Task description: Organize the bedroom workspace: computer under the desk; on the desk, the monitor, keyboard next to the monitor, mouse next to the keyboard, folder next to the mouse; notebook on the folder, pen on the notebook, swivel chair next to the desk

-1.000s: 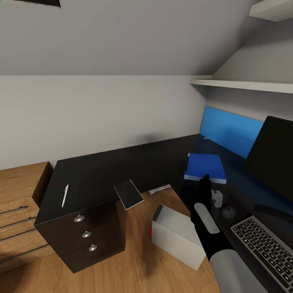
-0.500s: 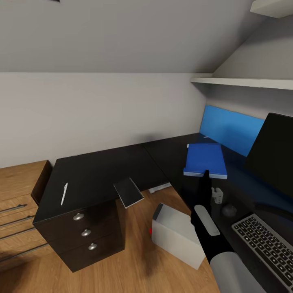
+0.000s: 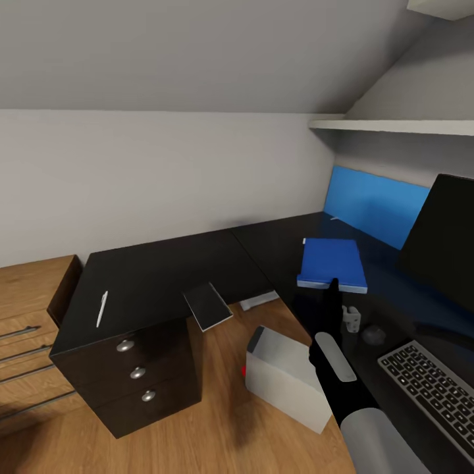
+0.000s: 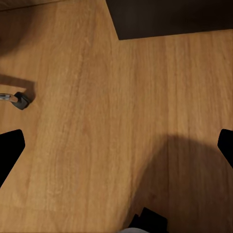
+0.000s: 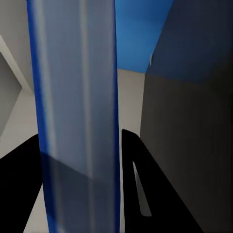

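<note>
While your right gripper (image 3: pixel 333 287) clamped the edge of the folder (image 3: pixel 331 263) over the black desk (image 3: pixel 164 280), the computer (image 3: pixel 286 378) stood on the wooden floor (image 3: pixel 217 434) beside the drawers. Your left gripper (image 4: pixel 116 145) hung spread wide above bare floorboards.

The right arm reaches forward and up from the lower right in the head view, pale grey forearm, black wrist with a grey oval panel. The right gripper (image 3: pixel 334 284) points away, its fingers (image 5: pixel 133 174) clamped on the near edge of the folder (image 3: pixel 331 261). The left gripper's fingers (image 4: pixel 9 150) are spread wide, pointing down at the floor (image 4: pixel 92 131).
</note>
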